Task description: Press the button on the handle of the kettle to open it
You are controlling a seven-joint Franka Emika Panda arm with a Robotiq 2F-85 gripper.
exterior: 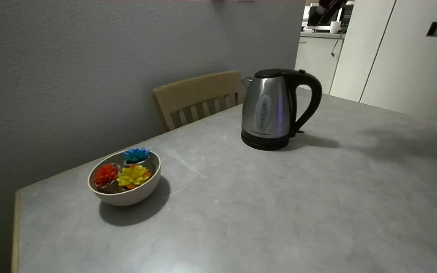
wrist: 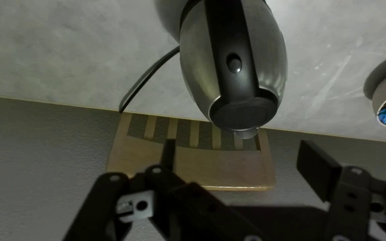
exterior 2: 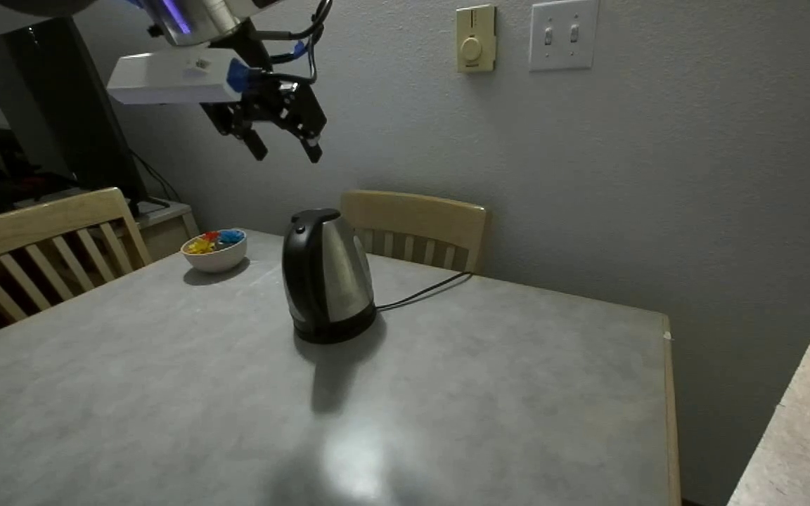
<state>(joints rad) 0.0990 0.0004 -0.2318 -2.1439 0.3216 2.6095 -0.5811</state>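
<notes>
In an exterior view, a bowl (exterior 2: 215, 263) of flowers (exterior 2: 201, 244) sits near the far left corner of the table (exterior 2: 503, 379); the gripper (exterior 2: 286, 154), spread wide, hangs higher up; the kettle (exterior 2: 346, 274) stands toward the far edge, button (exterior 2: 300, 229) atop its handle (exterior 2: 303, 274).

it is dim. white glare (exterior 2: 352, 460) shines on the flat grey table (exterior 2: 510, 400). a shadow (exterior: 139, 216) lies beside the round white bowl (exterior: 142, 194). in the wrist view, the black two-fingered gripper (wrist: 241, 155) looks blurry.
</notes>
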